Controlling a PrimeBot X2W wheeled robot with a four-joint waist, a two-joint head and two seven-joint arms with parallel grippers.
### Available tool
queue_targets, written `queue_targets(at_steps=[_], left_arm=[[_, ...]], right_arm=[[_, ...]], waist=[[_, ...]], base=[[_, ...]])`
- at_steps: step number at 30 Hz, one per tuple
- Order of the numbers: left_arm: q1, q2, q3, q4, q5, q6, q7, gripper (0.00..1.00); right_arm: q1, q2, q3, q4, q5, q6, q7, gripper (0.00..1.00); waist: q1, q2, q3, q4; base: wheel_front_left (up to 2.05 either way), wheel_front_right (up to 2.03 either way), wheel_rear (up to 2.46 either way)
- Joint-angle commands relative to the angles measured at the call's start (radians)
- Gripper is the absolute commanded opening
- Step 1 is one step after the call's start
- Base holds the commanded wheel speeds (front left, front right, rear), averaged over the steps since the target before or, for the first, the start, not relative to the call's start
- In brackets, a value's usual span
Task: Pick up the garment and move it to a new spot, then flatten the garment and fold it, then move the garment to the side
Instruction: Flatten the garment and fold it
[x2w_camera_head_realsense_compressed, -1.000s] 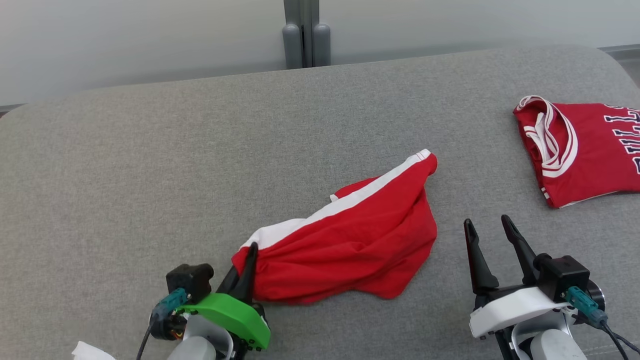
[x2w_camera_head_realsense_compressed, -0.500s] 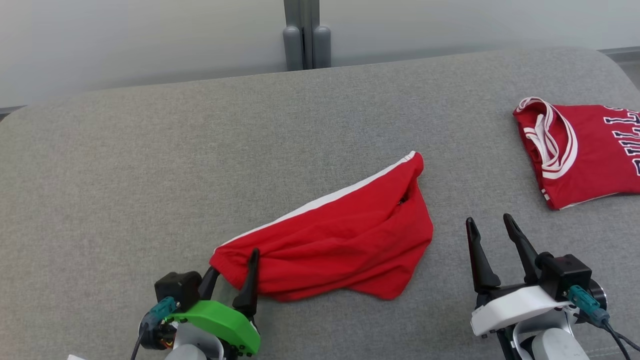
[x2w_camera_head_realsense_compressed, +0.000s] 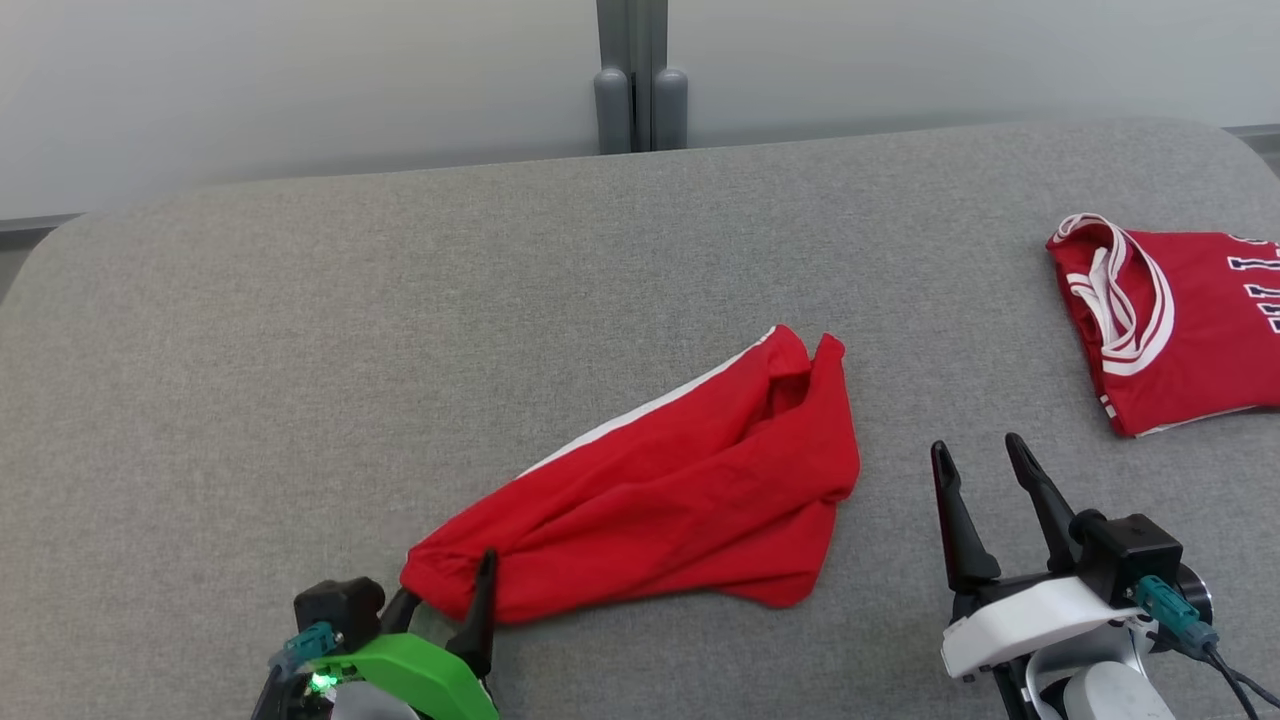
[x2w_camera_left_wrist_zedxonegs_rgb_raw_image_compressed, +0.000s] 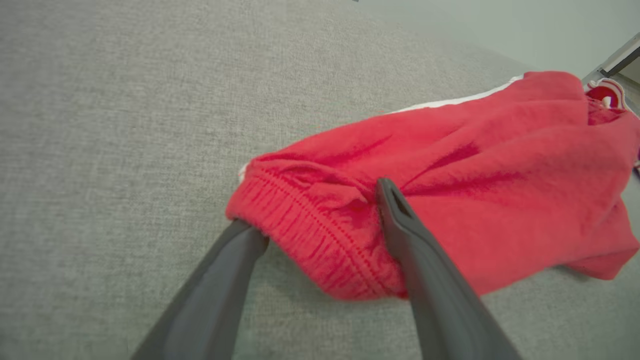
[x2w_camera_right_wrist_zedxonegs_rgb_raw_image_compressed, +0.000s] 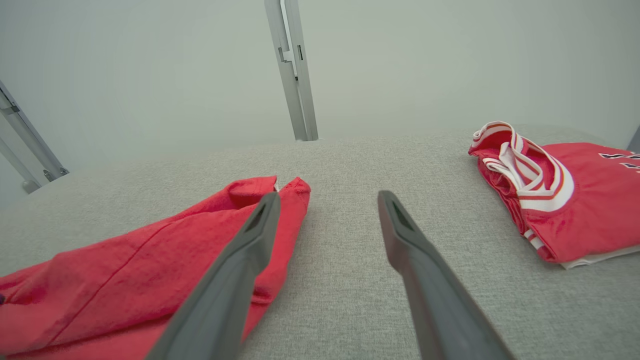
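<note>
My left gripper (x2w_camera_head_realsense_compressed: 445, 585): fingers spread, straddling waistband of shorts (x2w_camera_head_realsense_compressed: 680, 490), mid cushion (x2w_camera_head_realsense_compressed: 300, 350). Shorts run from there toward 1 o'clock. My right gripper (x2w_camera_head_realsense_compressed: 975, 443): spread, empty, at shorts' 4 o'clock. Left nearer.

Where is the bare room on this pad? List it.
Widest: the grey pad left of and behind the red shorts, up to the far edge. Narrower: the strip between shorts and folded jersey, ahead of the right gripper. Crowded: the near edge, where the left gripper straddles the waistband.
</note>
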Motion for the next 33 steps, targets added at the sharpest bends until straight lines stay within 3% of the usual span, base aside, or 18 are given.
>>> queue_targets(at_steps=[1,15,23,33], left_arm=[[0.016,0.004,-0.005,0.01,-0.012,-0.007,0.016,1.0],[0.055,0.067,-0.056,-0.022,-0.036,-0.017,0.109,1.0],[0.098,0.143,-0.029,-0.171,-0.02,0.041,0.125,1.0],[0.063,0.138,-0.048,-0.305,0.01,0.068,0.116,1.0]], right_arm=[[0.006,-0.002,0.0,0.001,0.001,0.0,-0.003,1.0],[0.029,-0.002,-0.004,-0.003,-0.004,0.0,-0.003,1.0],[0.047,-0.002,-0.003,-0.001,-0.003,0.0,-0.003,1.0],[0.044,-0.002,0.007,0.003,-0.009,0.0,-0.003,1.0]], waist=[[0.0,0.0,-0.001,0.0],[0.0,0.0,-0.022,0.024],[0.0,0.0,-0.043,0.036],[0.0,0.0,-0.058,0.021]], base=[[0.0,0.0,0.0],[0.0,0.0,0.0],[0.0,0.0,0.0],[0.0,0.0,0.0]])
